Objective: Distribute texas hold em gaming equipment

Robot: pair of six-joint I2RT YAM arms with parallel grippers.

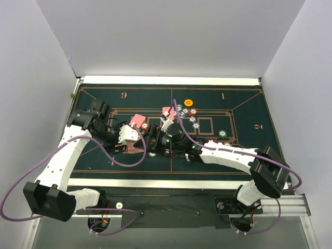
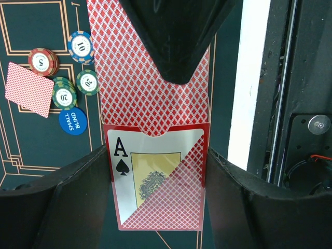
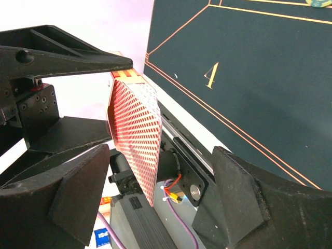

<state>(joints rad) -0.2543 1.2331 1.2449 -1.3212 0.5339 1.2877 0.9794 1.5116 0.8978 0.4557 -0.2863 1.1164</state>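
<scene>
Standing open, the right claw (image 3: pixel 161 155) is placed astride one end of the red-backed playing cards (image 2: pixel 150 98), which are gripped by the closed left claw (image 2: pixel 158 171) roughly midway between the near and far edges of the surface (image 1: pixel 207 183), left of its middle.

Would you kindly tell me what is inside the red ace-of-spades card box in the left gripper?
A red diamond-backed playing card sticks out of the red ace-of-spades card box through its notched end. Whatever else remains inside is covered by the box front.
</scene>
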